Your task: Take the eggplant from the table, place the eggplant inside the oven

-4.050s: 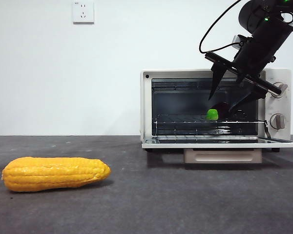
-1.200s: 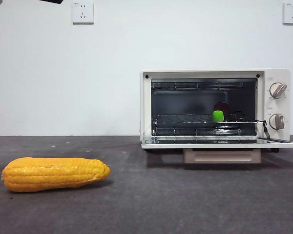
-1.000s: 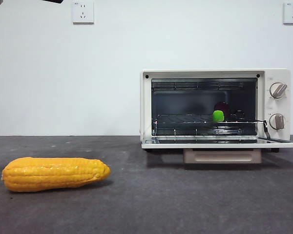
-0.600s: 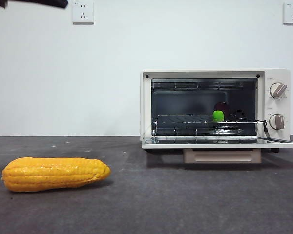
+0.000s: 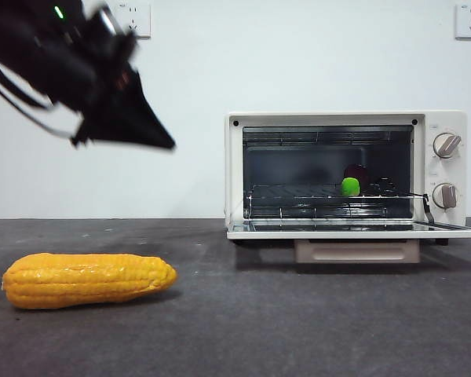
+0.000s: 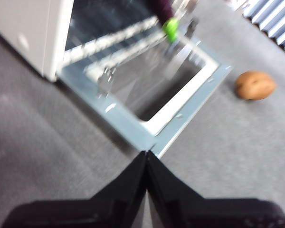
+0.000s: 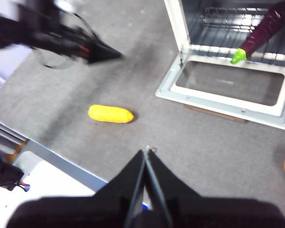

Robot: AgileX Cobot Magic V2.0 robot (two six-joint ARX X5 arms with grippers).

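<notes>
Since the earlier frame the left end effector (image 5: 145, 137), jaws clenched on nothing, has swung into the upper left; with the eggplant (image 5: 352, 182) already on the oven (image 5: 330, 119) rack, it should approach the lowered door slowly and squarely.

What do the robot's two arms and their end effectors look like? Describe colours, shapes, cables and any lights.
Both are matte black. The left end effector and the right end effector each show two flat triangular jaws tapering to a sharp point. In the front view the left arm's bulky black wrist carries a small green light and thin black cables.
</notes>
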